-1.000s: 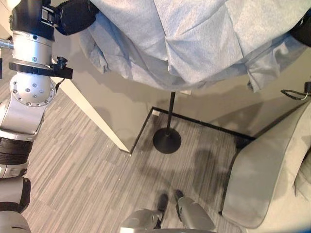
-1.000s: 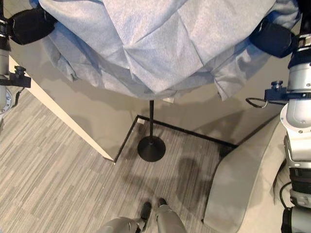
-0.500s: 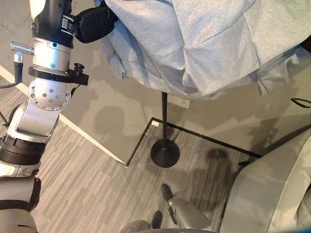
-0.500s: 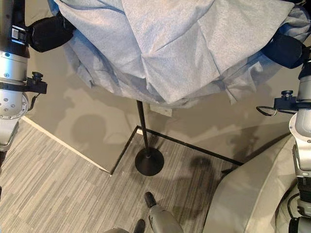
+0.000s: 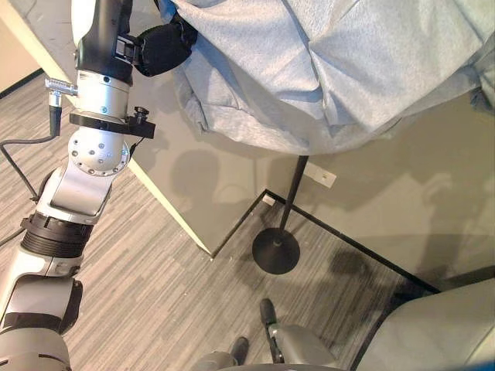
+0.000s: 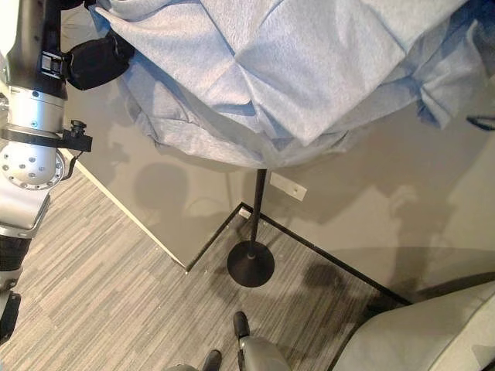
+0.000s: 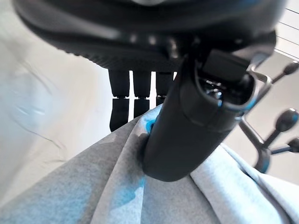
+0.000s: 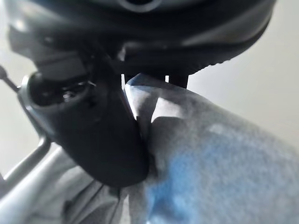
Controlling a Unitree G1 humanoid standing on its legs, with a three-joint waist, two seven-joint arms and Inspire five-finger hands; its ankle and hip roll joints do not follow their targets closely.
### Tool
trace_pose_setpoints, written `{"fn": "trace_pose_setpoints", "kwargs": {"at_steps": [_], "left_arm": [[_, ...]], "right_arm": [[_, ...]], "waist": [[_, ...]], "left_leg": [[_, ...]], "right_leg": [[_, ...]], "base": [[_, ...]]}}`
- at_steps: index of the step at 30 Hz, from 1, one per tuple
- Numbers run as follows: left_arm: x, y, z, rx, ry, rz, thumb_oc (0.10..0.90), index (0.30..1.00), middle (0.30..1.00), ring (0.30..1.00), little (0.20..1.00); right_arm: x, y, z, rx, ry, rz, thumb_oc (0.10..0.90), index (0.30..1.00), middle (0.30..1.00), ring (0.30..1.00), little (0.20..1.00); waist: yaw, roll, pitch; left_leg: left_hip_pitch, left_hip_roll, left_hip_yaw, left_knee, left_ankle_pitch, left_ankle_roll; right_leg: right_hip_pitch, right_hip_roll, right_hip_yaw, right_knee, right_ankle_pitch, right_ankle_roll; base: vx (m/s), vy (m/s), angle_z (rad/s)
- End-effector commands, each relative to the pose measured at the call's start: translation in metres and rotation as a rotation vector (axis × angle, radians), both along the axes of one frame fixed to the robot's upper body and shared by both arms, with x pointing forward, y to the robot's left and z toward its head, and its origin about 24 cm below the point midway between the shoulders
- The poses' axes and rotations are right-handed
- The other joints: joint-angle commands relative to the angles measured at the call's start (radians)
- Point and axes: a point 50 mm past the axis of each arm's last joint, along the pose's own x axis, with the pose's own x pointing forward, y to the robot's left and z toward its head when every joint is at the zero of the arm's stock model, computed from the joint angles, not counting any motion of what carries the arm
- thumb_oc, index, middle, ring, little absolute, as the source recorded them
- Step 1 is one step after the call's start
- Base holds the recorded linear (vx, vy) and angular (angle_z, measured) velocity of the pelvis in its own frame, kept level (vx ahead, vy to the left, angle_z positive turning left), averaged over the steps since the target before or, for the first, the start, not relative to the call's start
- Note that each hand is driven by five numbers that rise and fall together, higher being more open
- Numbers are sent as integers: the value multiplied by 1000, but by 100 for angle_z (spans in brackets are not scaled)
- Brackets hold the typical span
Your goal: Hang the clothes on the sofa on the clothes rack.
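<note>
Note the grey garment: it is raised high across the upper part of both eye views, spread wide, with its lower folds hanging above the floor.

Left robot hand: it is at the garment's left edge. In the left wrist view, the thumb presses into the cloth while the fingers reach down behind the fabric fold. Treat this robot hand as clamped on the garment.

Right robot hand: in the right wrist view, its thumb lies against a bunched fold of the garment, with cloth pinched between thumb and palm. Treat this robot hand as clamped on the garment as well.

Clothes rack: the thin black pole rises from a round black base on the floor and passes up behind the hanging cloth, so its upper part is hidden in the eye views. In the left wrist view, pegs with ball ends show just beyond the garment.

Surroundings:
- The rack base stands near a wall corner, where a black skirting strip runs along the floor.
- A white wall plate sits on the wall just beside the pole.
- A pale sofa occupies the lower right corner, well apart from the rack base.
- The floor is grey striped carpet.
</note>
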Motion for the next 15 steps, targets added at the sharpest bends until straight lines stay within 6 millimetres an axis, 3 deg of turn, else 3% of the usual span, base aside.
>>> {"fn": "trace_pose_setpoints", "kwargs": {"at_steps": [1, 8, 11, 15], "left_arm": [[1, 25, 30, -58, -90, 108, 400, 300, 300, 300, 300], [22, 14, 43, -23, -33, 119, 400, 300, 300, 300, 300], [29, 11, 42, -22, -4, 125, 400, 300, 300, 300, 300], [34, 13, 28, -43, 44, 130, 400, 300, 300, 300, 300]], "right_arm": [[-20, -41, 29, 165, -103, -154, 400, 300, 300, 300, 300], [19, -41, 34, 228, 19, -198, 400, 300, 300, 300, 300], [36, -36, 25, 230, 89, -201, 400, 300, 300, 300, 300], [57, -31, -9, 243, 193, -178, 400, 300, 300, 300, 300]], "waist": [[37, -99, -228], [23, -84, -223], [16, -67, -217], [10, -51, -202]], "left_leg": [[59, -3, 41, -74, -10, -33], [46, -7, 43, -74, -5, -30], [38, -9, 49, -74, -16, -24], [32, -11, 56, -74, -21, -14]], "right_leg": [[81, -33, 36, -113, -9, 88], [73, -31, 55, -113, -13, 88], [68, -30, 62, -113, -15, 87], [63, -28, 77, -113, -16, 86]], "base": [[53, -31, 2], [33, -23, 2], [15, -15, -5], [23, -11, -11]]}}
